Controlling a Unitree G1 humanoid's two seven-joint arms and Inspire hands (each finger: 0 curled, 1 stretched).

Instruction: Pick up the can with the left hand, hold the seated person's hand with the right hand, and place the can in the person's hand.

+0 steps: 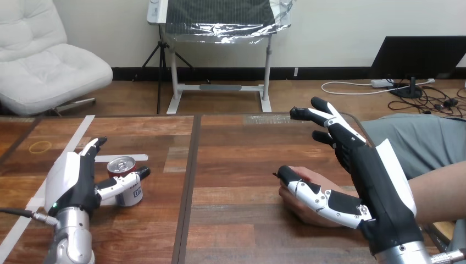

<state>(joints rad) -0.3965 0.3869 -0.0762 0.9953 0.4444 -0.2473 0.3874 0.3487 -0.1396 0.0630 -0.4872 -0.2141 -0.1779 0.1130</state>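
A red and silver can (126, 187) stands upright on the left part of the wooden table (236, 165). My left hand (74, 184) is right beside it on its left, open: the fingers (94, 146) point straight ahead past the can and the thumb lies across the can's front. At the right, the person's hand (301, 208) rests on the table. My right hand (360, 165) is open over it, fingers spread and raised, with the thumb stretched across the top of the person's hand. I cannot tell whether the thumb touches it.
The person's forearm (439, 190) comes in from the right edge. White tape strips (118, 158) lie on the table behind the can. A dark seam (188, 187) runs between the two table boards. A yellow ring mark (40, 147) is at the far left.
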